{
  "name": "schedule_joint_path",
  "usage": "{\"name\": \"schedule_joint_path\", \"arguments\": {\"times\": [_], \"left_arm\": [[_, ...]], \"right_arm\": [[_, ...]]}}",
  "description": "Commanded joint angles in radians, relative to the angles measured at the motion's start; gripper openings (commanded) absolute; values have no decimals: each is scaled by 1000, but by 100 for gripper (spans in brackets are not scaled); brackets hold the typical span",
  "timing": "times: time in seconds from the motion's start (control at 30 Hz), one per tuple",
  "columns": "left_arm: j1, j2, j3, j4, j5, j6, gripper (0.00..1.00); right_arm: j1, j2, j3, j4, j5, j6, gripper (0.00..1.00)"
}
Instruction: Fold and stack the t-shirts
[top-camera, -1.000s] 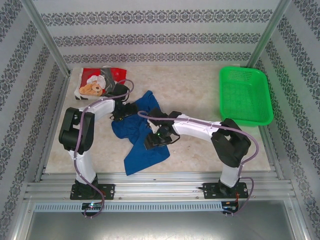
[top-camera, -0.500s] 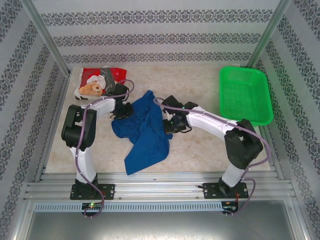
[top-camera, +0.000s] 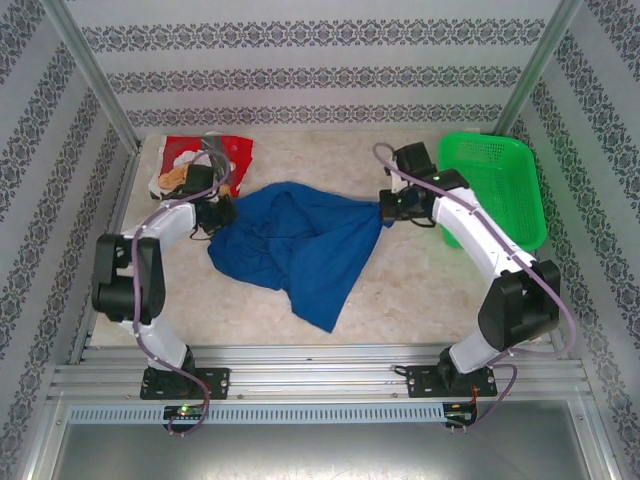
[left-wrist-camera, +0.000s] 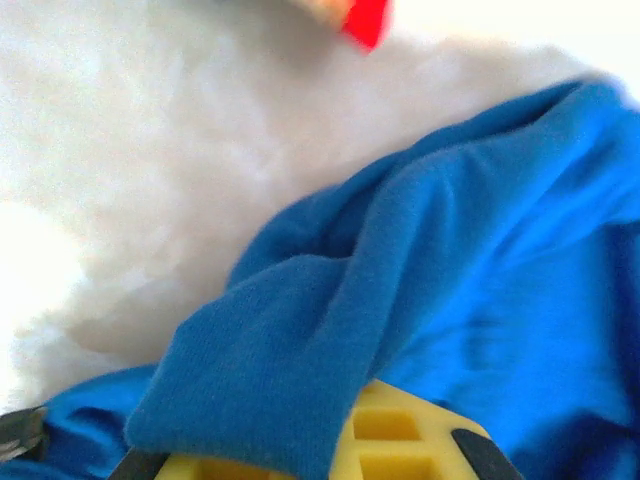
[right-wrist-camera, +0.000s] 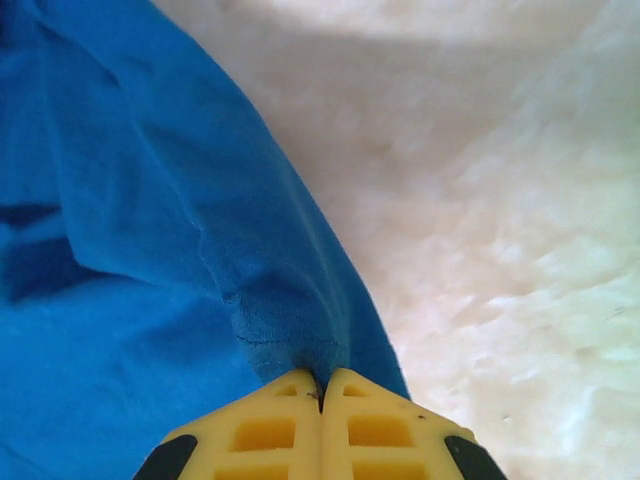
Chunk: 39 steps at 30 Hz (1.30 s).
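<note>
Right gripper (right-wrist-camera: 321, 385): clenched on an edge of the blue t-shirt (top-camera: 300, 245), a shallow pinch with the cloth right at my tips. Left gripper (top-camera: 215, 212): clamped on the opposite side, fabric bunched over my yellow finger. The shirt spans between the two on the table (top-camera: 420, 290), creased through the middle, one tail trailing toward the near edge. The red teddy-bear t-shirt (top-camera: 228, 150) lies in the far left corner, just behind my left gripper. The green basket (top-camera: 495, 200) sits just beside my right one. To spread it well, I'd pull apart evenly and low, with no jerk, since the shallow pinch could slip. Then lay it flat mid-table, clear of the red shirt
</note>
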<state>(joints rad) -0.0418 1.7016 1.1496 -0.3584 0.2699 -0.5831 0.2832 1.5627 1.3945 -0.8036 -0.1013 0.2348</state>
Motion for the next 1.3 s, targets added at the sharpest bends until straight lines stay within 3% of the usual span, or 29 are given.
{"name": "schedule_joint_path", "arguments": {"times": [0.0,0.1,0.4,0.67,0.87,1.03,1.07,1.13,1.27], "left_arm": [[20,-67,-20,43,39,6,9],[55,-100,-80,39,22,-12,9],[136,-168,-138,4,120,19,9],[137,-436,-206,-19,272,51,9],[137,-619,-209,-47,317,54,8],[137,-559,-256,-46,247,55,8],[137,-534,-269,-48,234,49,11],[137,-481,-284,-82,185,33,47],[137,-475,-288,-155,24,-9,68]], "right_arm": [[-54,-26,38,-36,-14,-44,0],[-77,-14,30,-65,11,-65,0],[-79,-107,-134,-49,-16,-42,0],[-87,-283,-222,-89,-47,-26,0],[-123,-424,-298,-56,-94,0,0],[-155,-407,-323,-57,-126,11,0],[-156,-394,-321,-62,-123,8,0],[-160,-374,-326,-65,-112,9,0],[-162,-347,-338,-76,-81,24,0]]}}
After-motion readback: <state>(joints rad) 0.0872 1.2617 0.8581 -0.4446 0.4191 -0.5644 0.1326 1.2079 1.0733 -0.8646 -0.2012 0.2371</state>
